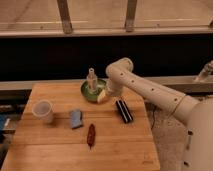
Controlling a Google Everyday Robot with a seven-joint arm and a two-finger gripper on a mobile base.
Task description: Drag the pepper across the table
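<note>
The pepper [91, 135] is a slim dark-red chili lying lengthwise on the light-brown wooden table [45, 150], near the front middle, with its pointed tip toward the front edge. My arm reaches in from the right and bends down at the back of the table. My gripper [104, 95] hangs at the right rim of a green bowl, well behind the pepper, slightly to its right and apart from it.
The green bowl [90, 93] at the back holds a small pale bottle [91, 79]. A black ribbed block [124, 110] lies right of the gripper. A blue-grey sponge [76, 118] lies left of the pepper. A white cup [43, 111] stands at the left.
</note>
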